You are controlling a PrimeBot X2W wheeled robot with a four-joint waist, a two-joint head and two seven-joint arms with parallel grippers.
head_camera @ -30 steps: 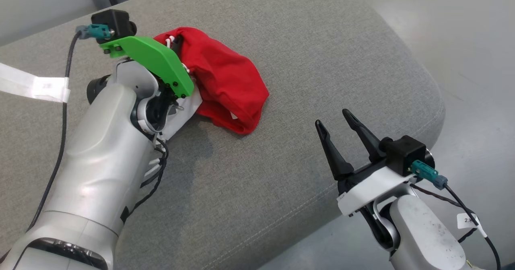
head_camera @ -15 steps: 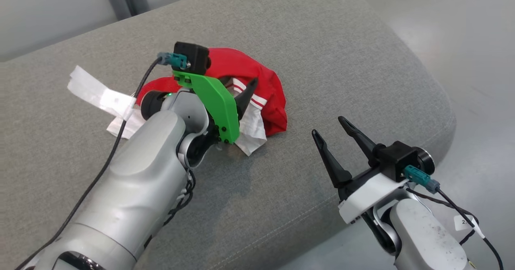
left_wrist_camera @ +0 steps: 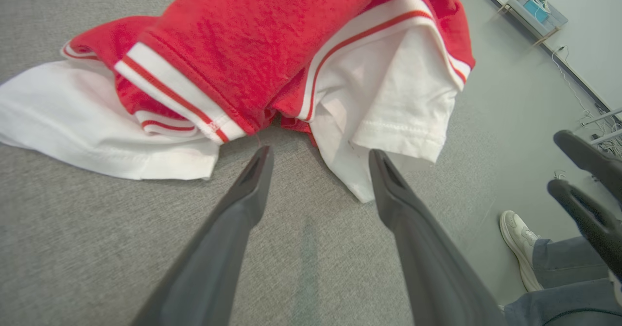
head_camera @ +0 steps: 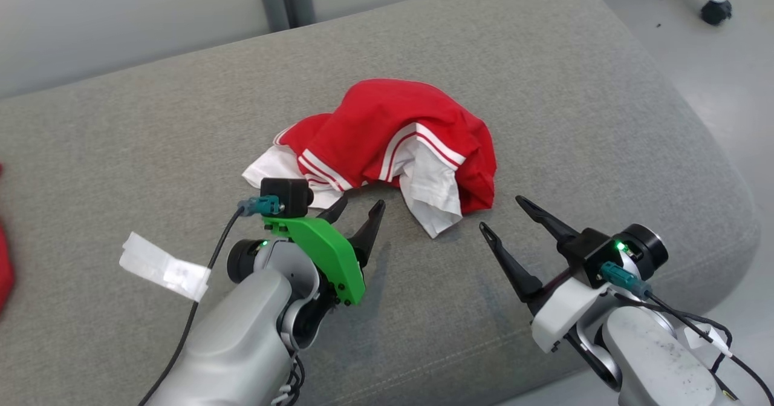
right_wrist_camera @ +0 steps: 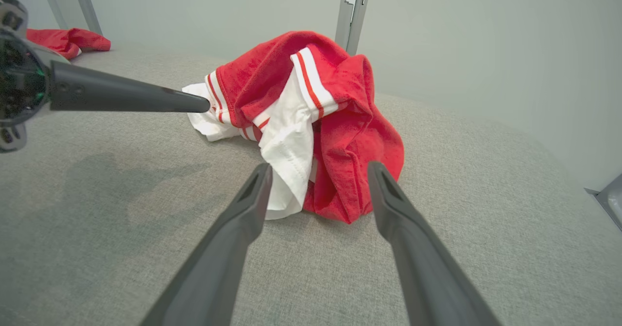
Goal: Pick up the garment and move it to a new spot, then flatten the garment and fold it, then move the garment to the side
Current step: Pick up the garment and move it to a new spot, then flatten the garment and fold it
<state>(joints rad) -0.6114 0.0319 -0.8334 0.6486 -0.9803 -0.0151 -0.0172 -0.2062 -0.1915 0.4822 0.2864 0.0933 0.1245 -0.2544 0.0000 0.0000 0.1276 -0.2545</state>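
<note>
Grey woven cushion (head_camera: 544, 91) bears the crumpled red garment with white striped trim (head_camera: 393, 127) near its middle. Just short of it, left gripper (head_camera: 358, 209) and right gripper (head_camera: 500, 213) hover spread, empty.

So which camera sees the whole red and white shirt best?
The head view: it looks down on nearly the whole crumpled garment lying on the grey cushion. The left wrist view is so close that its top is cut off. The right wrist view sees it from the side, its far part hidden.
</note>
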